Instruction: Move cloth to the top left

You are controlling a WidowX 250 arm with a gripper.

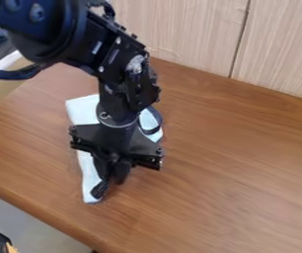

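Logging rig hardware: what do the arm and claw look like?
Black arm with round bolt heads, small whitish marks and a pale patch; dark cable looping beside it. Claw black too, with wide, flared, bolted plates.

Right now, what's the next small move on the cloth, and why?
I'd probably nudge the gripper slightly toward the view's left: its tip overlaps the cloth near the lower end's right edge, and more cloth shows left of it.

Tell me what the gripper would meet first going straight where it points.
The gripper points down, likely to meet the cloth or the table right beside it; the gap, if any, is unclear.
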